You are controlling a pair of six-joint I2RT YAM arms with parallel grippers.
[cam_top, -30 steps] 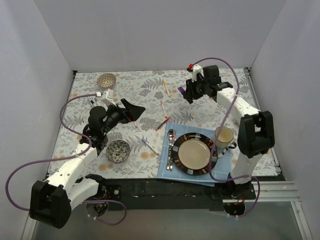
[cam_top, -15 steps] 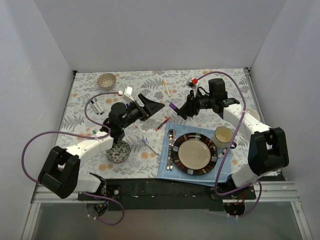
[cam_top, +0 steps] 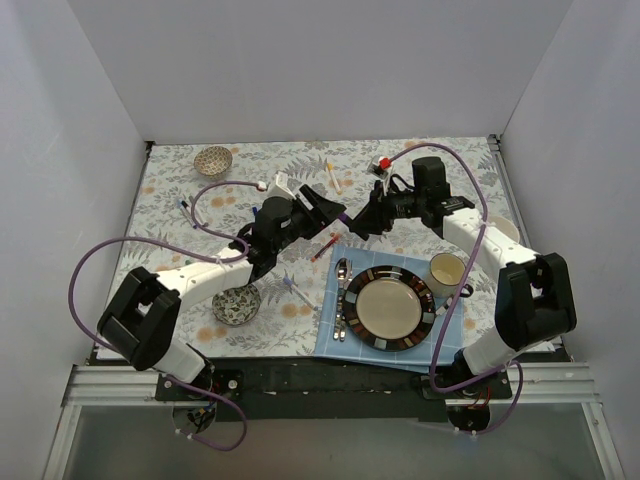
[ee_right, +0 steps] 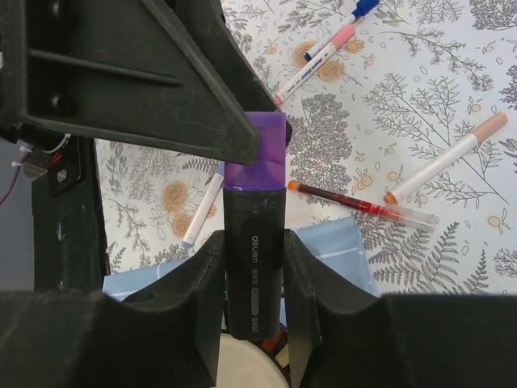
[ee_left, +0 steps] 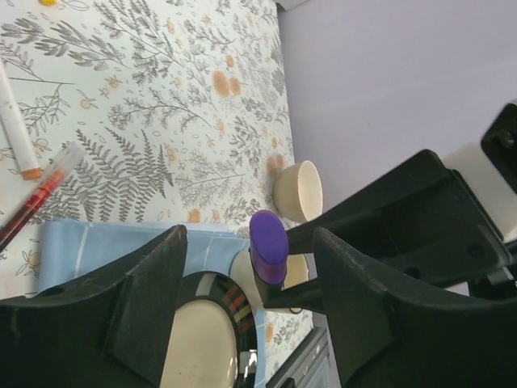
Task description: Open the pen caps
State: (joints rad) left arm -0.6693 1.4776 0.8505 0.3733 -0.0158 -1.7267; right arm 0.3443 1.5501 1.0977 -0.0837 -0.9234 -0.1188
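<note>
My right gripper (ee_right: 252,242) is shut on the short dark purple marker (ee_right: 254,279) and holds it above the table, purple cap (ee_right: 257,153) pointing left. In the top view the right gripper (cam_top: 366,218) meets my left gripper (cam_top: 328,206) over the table's middle. The left gripper (ee_left: 250,259) is open, its fingers on either side of the purple cap (ee_left: 269,242) without closing on it. Thin white pens lie on the cloth: a red one (ee_right: 363,206), an orange-ended one (ee_right: 444,158), a pink-ended one (ee_right: 319,52) and a blue-ended one (ee_right: 202,212).
A dark plate (cam_top: 425,322) sits on a blue mat (cam_top: 330,345) with cutlery (cam_top: 342,300) at front right. A cream cup (cam_top: 448,270) stands beside it. A patterned bowl (cam_top: 236,302) is at front left and another (cam_top: 213,159) at the back left.
My left arm has swung right across the table, and its open jaws now straddle the marker's cap. My right gripper has come left and nearer with the marker.
</note>
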